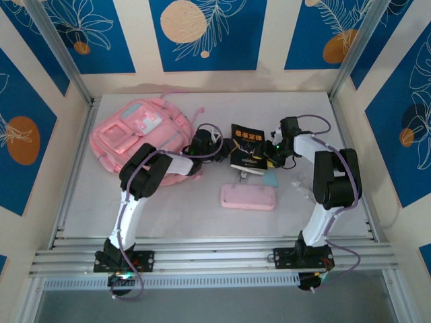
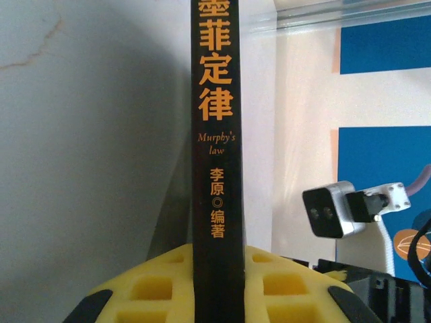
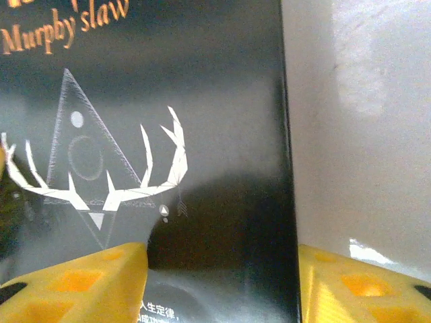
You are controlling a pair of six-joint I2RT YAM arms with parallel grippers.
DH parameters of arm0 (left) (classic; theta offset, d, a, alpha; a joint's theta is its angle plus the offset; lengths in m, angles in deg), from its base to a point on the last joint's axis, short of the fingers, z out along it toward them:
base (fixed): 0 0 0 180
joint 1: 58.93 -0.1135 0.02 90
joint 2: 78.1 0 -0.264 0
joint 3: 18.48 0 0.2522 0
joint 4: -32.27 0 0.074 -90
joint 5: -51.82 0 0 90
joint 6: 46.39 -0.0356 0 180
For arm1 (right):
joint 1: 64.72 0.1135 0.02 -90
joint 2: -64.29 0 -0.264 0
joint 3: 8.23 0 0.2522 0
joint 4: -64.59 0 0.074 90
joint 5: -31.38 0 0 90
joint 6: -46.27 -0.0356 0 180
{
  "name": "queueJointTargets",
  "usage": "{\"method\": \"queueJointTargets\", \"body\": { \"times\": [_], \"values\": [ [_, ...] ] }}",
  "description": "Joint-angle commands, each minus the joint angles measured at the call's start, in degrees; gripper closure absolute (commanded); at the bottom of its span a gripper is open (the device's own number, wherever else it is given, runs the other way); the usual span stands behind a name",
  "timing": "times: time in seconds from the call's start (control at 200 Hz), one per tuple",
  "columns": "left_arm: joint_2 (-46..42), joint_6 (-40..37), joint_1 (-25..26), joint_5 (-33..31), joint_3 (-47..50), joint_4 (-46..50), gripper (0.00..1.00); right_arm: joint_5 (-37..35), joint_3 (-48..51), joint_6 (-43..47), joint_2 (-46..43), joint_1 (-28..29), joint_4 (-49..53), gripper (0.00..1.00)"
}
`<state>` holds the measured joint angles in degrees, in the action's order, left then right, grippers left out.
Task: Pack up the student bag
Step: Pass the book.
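Pink fabric marks the student bag (image 1: 138, 134), which is laid flat on the counter (image 1: 188, 219) just to the left of the left claw (image 1: 217, 149) and well apart from the right claw (image 1: 271, 153). No part of the bag is touched by either claw.

A black book (image 1: 248, 149) is set between the 2 claws. In the left wrist view, its spine (image 2: 217, 134), printed with orange characters and "Murphy's law", is clamped upright between the yellow pads (image 2: 155, 286) of the left claw (image 2: 219, 286). In the right wrist view, the right claw (image 3: 222, 269) is seen released, with its 2 yellow fingers (image 3: 81, 279) spread wide. The book's cover (image 3: 168, 134), with its white antler drawing, is seen through the gap. Whether those fingers touch the cover cannot be told.

A flat pink pencil case (image 1: 248, 196) is placed nearer the arm bases than both claws, and a small pale blue item (image 1: 271, 180) lies just beside it.
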<state>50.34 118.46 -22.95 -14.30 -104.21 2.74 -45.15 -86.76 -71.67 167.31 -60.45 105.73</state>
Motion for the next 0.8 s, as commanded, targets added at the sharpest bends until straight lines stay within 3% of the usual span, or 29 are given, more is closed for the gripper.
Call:
{"method": "queueJointTargets", "body": {
  "times": [0.0,0.13,0.185,0.265,0.42,0.6,0.795],
  "values": [
    [-2.66,-1.11,-0.89,1.42,-1.86,-1.97,0.99,-1.65,-0.59,-4.27,-7.04,-1.75,3.57,0.37],
    [-5.61,-2.49,-2.36,-3.15,-4.15,-0.84,1.00,0.25,3.25,-11.22,-15.05,-1.73,1.36,0.22],
    [-6.49,-2.77,-2.75,-6.03,-5.03,-0.66,1.00,2.73,4.98,-15.11,-17.56,-0.94,-1.31,0.06],
    [-7.55,-2.87,-3.05,-10.78,-5.71,-0.83,1.00,5.57,7.02,-21.34,-19.61,1.52,-6.33,0.00],
    [-9.44,-2.37,-3.07,-18.16,-6.09,-0.84,1.00,5.81,11.76,-35.47,-20.19,7.41,-21.14,0.01],
    [-13.38,-1.23,-2.92,-25.44,-1.84,-3.20,1.00,-1.46,18.96,-51.43,-18.13,12.88,-44.40,0.00],
    [-15.80,2.43,-2.68,-27.93,3.11,-7.85,1.00,-7.69,17.58,-56.93,-11.54,17.50,-57.20,0.02]
  ]
}}
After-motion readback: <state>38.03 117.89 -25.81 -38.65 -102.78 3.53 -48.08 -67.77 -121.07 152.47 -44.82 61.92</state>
